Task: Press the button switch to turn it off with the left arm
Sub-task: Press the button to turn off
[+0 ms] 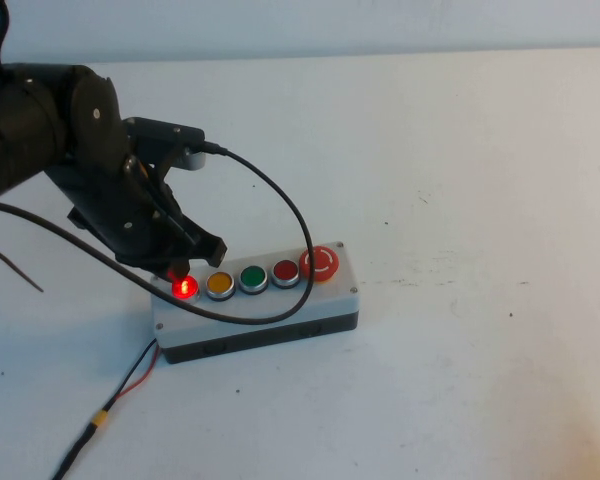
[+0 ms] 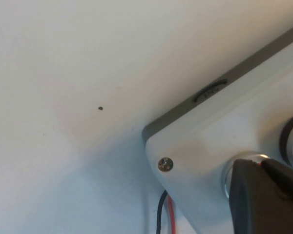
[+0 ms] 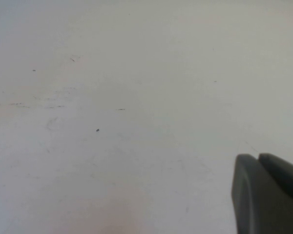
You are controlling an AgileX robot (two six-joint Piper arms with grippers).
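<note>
The button switch (image 1: 185,289) is a small round red pushbutton, glowing, at the left end of the row on the grey box (image 1: 280,312). My left gripper (image 1: 180,268) is shut, with its black fingertips down on the button's far edge. In the left wrist view the shut left gripper (image 2: 260,163) covers most of the button, leaving only its silver ring (image 2: 228,171) and a sliver of red glow. My right gripper (image 3: 258,158) is shut and empty over bare white table; it is out of the high view.
Along the box's row are a yellow button (image 1: 220,284), a green button (image 1: 253,277), a darker red button (image 1: 286,270) and a large red mushroom button (image 1: 320,263). The arm's black cable (image 1: 290,215) loops over the box. Red and black wires (image 1: 130,380) trail from its left end.
</note>
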